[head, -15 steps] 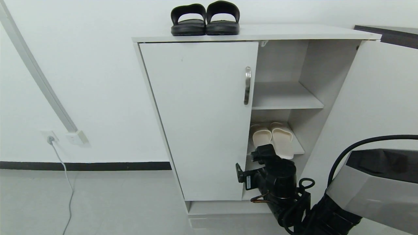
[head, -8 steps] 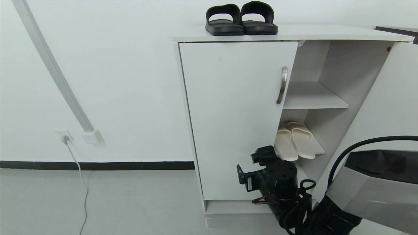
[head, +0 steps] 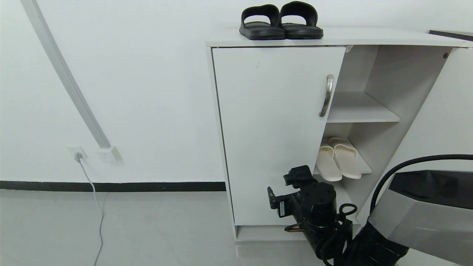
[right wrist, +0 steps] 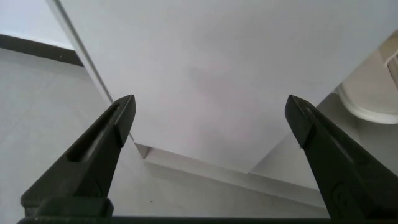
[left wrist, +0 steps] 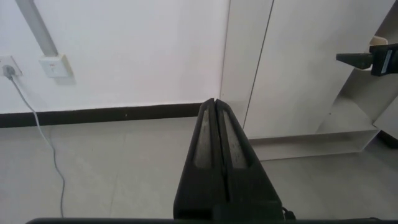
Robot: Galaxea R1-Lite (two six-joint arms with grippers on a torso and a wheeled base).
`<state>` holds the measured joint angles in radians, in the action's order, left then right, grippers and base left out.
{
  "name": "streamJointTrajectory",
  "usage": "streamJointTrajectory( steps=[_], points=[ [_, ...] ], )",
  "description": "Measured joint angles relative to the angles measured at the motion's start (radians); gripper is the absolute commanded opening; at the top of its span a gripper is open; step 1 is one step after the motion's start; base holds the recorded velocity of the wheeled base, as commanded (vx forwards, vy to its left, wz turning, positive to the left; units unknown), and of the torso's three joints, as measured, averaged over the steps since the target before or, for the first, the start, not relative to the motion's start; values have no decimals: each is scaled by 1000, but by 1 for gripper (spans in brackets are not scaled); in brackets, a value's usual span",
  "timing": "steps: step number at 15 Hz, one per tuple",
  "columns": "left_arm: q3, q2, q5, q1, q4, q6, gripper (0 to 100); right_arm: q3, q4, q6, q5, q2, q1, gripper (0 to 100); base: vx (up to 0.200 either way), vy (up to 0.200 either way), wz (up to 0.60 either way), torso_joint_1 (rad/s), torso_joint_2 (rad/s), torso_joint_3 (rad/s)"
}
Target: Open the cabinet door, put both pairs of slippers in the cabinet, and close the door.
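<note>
Black slippers (head: pixel 281 21) sit on the cabinet (head: pixel 369 37) top, above the closed left door (head: pixel 273 133); the cream slippers (head: pixel 339 159) lie on the lower shelf (head: pixel 366 169) inside. Right gripper (right wrist: pixel 211 109) hangs low before that door, jaws spread and empty; left gripper (left wrist: pixel 214 107) has jaws pressed together on nothing. The black pair looks light and rubbery; pinch across the straps (head: pixel 258 12)
</note>
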<state>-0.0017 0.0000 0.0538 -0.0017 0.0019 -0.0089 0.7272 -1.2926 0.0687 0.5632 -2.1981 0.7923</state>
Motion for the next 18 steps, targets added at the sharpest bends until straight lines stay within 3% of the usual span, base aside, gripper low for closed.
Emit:
streamJointTrajectory(
  steps=[8, 18],
  points=[
    [0, 0, 0, 0, 1, 0, 0, -13, -48, -27, -1, 0, 7, 100, 0, 0, 0, 0, -22, -25],
    [0, 0, 0, 0, -1, 0, 0, -23, -54, -38, -3, -3, 17, 100, 0, 0, 0, 61, -407, -350]
  ],
)
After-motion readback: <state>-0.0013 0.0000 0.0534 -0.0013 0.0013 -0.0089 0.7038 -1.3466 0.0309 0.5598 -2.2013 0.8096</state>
